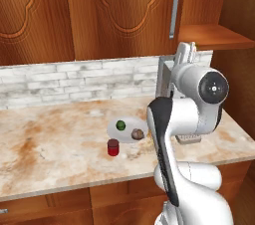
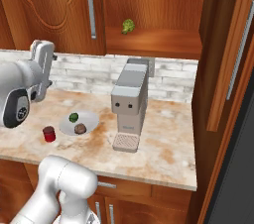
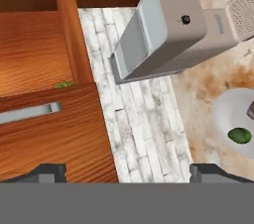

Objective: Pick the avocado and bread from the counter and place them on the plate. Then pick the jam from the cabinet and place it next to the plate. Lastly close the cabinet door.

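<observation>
The blotched beige marble counter runs beneath the reddish-brown wooden wall cabinet, whose carved door hangs upright, silver handle vertical. On the counter, the round white plate carries the dark green avocado and mottled brown bread; the red jam jar stands upright just beside the plate. The white arm's gripper, jaws spread and empty, is raised above the plate near the door.

The open gripper looks over a coffee machine on the counter, the avocado on the plate, and the cabinet door.
</observation>
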